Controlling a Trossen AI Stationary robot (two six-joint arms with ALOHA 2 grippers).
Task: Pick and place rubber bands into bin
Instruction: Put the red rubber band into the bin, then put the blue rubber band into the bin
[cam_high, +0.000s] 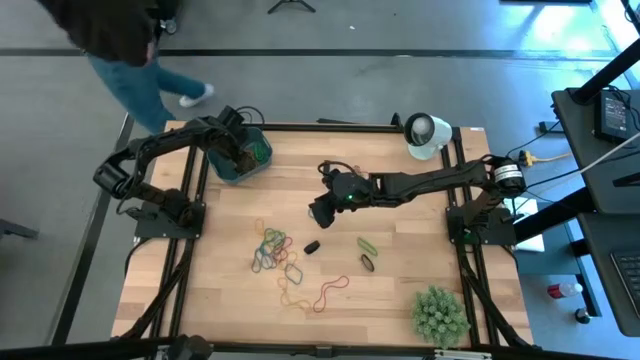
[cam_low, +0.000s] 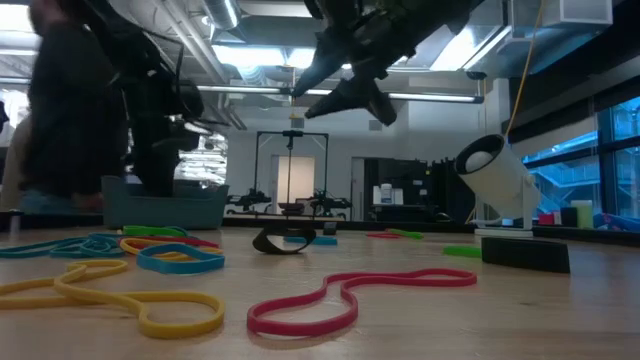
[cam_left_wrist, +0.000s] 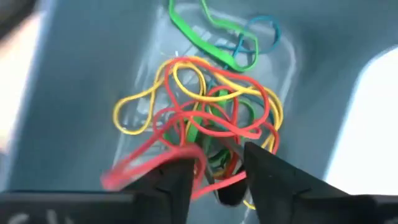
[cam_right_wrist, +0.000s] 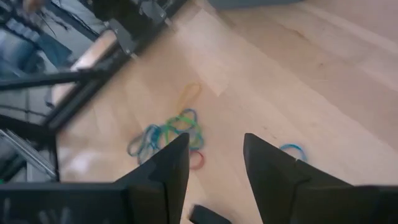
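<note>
left end effector (cam_high: 238, 152): spread over bin (cam_high: 256, 166), upper left, bands dropped inside | right end effector (cam_high: 322, 212): spread, empty, frame centre | loose rubber bands (cam_high: 275, 252): on tabletop (cam_high: 420, 260), lower left of right end effector, the nearer arm

My table (cam_high: 400, 290) is a pale wooden top in a black frame. At its ten o'clock corner sits the teal bin (cam_high: 243, 155). Near the centre, toward seven o'clock, loose rubber bands (cam_high: 275, 252) lie in a cluster of blue, green, yellow and orange, with a red loop (cam_high: 331, 291) just beyond at six o'clock. A spiky green ball (cam_high: 440, 315) rests at five o'clock, a white cup-like object (cam_high: 427, 135) at one o'clock.
</note>
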